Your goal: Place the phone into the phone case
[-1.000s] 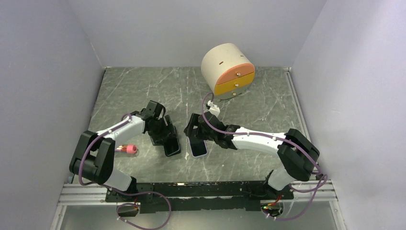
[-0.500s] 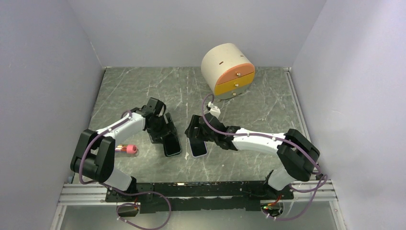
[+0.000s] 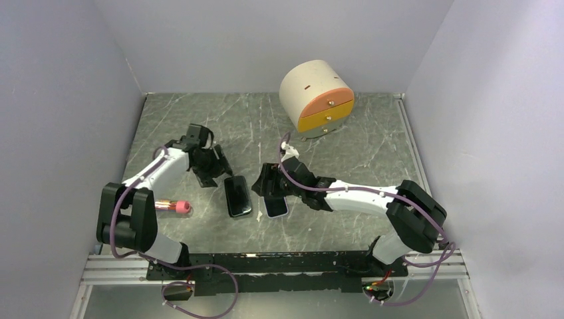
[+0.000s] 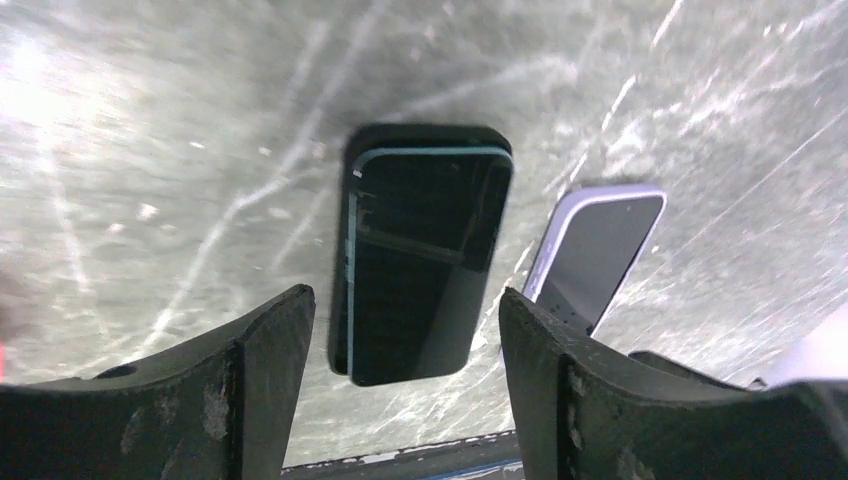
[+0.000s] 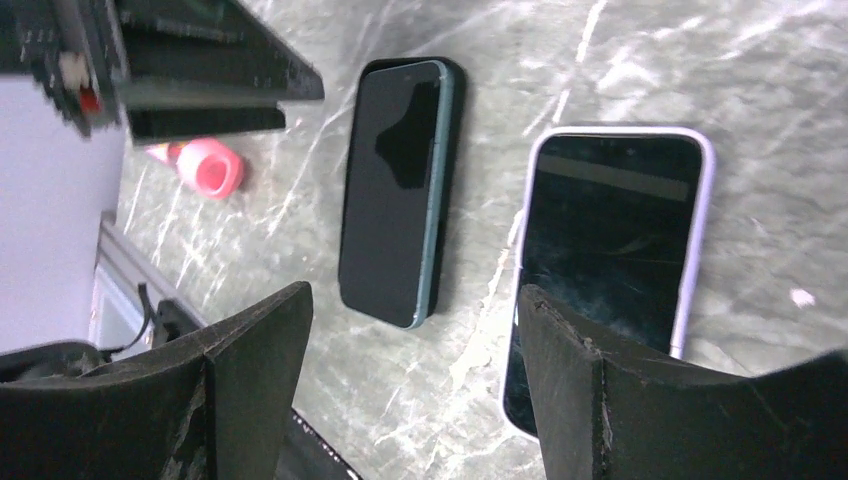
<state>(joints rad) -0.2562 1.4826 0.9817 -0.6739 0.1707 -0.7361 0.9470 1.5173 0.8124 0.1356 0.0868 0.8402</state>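
A dark phone with a teal edge (image 3: 237,196) lies flat on a black case (image 4: 428,133), whose rim shows past the phone's far end and one side. It also shows in the left wrist view (image 4: 420,265) and the right wrist view (image 5: 395,190). My left gripper (image 3: 216,173) is open and empty, up and left of the phone and clear of it; in its own view (image 4: 405,300) the phone lies ahead between the jaws. My right gripper (image 3: 269,189) is open and empty, over the far end of a second phone in a lilac case (image 3: 276,205).
The lilac-cased phone (image 5: 610,260) lies just right of the dark phone, also seen in the left wrist view (image 4: 600,255). A pink-capped item (image 3: 176,207) lies left near the left arm. A round beige drawer unit with orange fronts (image 3: 318,98) stands at the back.
My left gripper has let go of the dark phone and pulled back up and to the left, leaving the phone uncovered on the black case. The right arm has barely moved.
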